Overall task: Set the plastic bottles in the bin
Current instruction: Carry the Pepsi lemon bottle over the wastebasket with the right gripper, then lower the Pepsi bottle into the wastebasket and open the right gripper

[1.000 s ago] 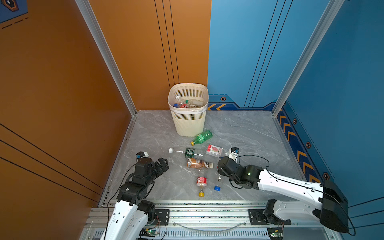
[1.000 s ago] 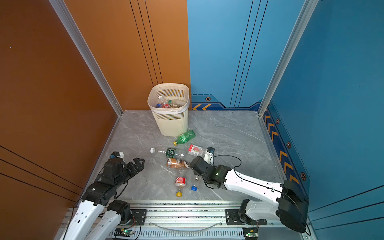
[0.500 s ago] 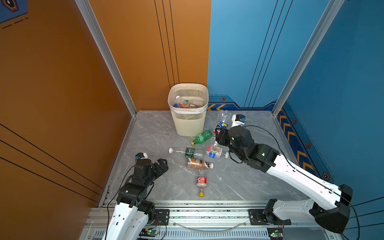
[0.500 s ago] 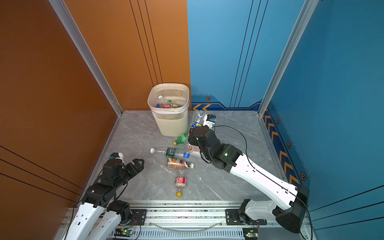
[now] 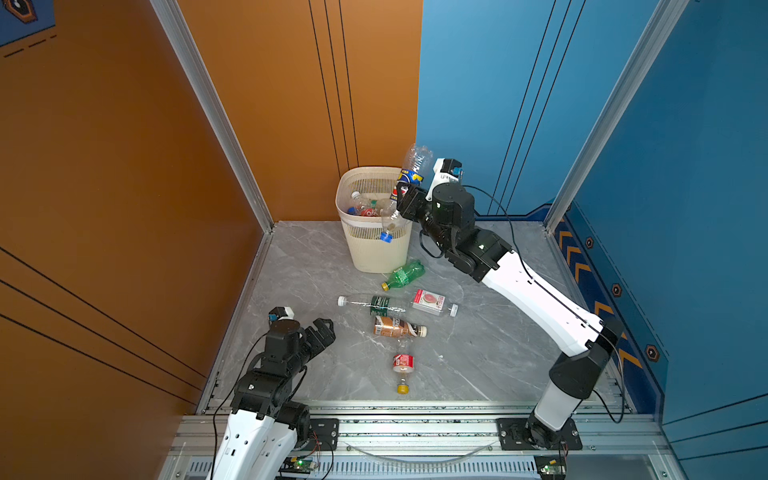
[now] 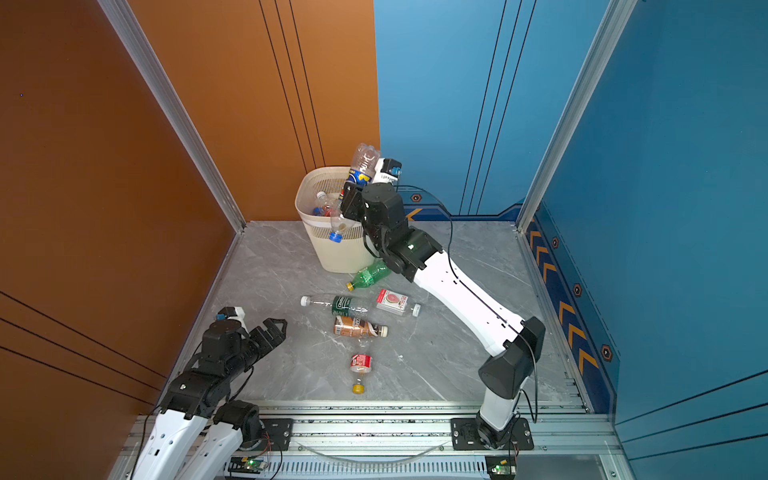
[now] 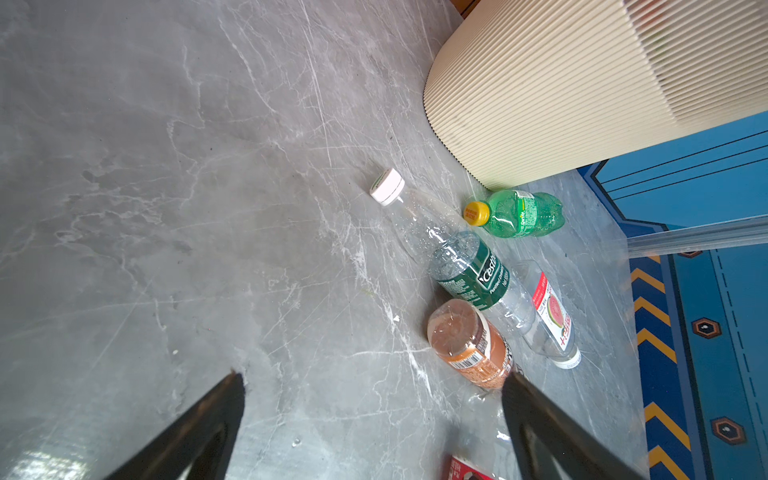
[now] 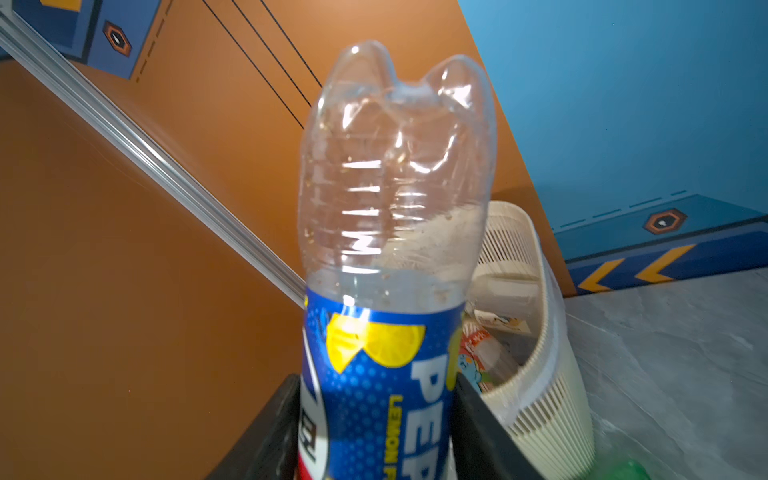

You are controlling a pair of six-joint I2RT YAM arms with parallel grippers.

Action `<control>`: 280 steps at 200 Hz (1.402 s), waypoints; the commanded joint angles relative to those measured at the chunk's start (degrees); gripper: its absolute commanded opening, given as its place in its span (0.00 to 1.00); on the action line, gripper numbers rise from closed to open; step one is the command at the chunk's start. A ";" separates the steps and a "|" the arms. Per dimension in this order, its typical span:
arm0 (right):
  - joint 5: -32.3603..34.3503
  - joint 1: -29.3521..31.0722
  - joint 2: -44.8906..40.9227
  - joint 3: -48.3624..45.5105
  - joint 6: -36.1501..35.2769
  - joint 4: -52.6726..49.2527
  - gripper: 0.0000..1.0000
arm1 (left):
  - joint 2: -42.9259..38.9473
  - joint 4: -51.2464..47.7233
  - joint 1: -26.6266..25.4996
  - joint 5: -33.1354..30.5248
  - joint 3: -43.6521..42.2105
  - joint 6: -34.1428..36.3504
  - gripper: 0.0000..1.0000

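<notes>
My right gripper (image 5: 405, 199) is shut on a clear Pepsi bottle (image 5: 412, 168) by its blue label, base up and blue cap down. It holds the bottle high at the right rim of the cream slatted bin (image 5: 374, 253); the right wrist view shows the bottle (image 8: 395, 187) between the fingers (image 8: 478, 415), with the bin (image 8: 540, 374) just behind. Several bottles (image 5: 361, 205) lie inside the bin. On the floor lie a green bottle (image 5: 405, 274), a clear green-labelled one (image 5: 374, 304), a watermelon-labelled one (image 5: 432, 302), a brown one (image 5: 397, 327) and a red-labelled one (image 5: 402, 365). My left gripper (image 5: 322, 328) stands open and empty, front left.
An orange wall closes the left side and a blue wall the right and back right. The grey marble floor (image 5: 478, 353) ends at an aluminium rail (image 5: 415, 411) in front. The right arm's white link (image 5: 540, 299) slants over the floor right of the bottles.
My right arm has risen from the floor near the front bottles and swung back to the bin's rim, carrying the Pepsi bottle. The left arm has barely moved.
</notes>
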 commanded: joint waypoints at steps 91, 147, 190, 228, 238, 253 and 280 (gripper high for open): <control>0.33 -2.29 22.35 20.54 5.83 13.33 0.55 | -1.29 -1.02 0.86 3.24 -1.74 -0.84 0.98; -0.27 -2.99 29.68 27.62 7.69 11.78 0.55 | -2.49 -1.45 1.04 3.65 -2.19 -1.72 0.98; -0.03 -3.16 31.48 27.97 8.85 11.61 0.55 | -2.79 -1.66 1.05 3.63 -2.18 -1.82 0.98; -0.28 -3.16 32.39 28.87 10.74 13.26 0.54 | -3.05 -2.07 1.15 3.55 -2.08 -1.90 0.98; -0.40 -3.16 32.35 29.20 11.09 13.76 0.54 | -3.21 -2.21 1.09 3.56 -2.10 -1.91 0.98; 0.33 -3.15 31.64 29.20 11.27 15.03 0.54 | -3.25 -2.23 1.13 3.71 -2.11 -1.93 0.98; 2.74 -3.11 31.10 29.53 10.98 18.62 0.54 | -3.30 -2.16 1.15 3.73 -1.98 -2.17 0.98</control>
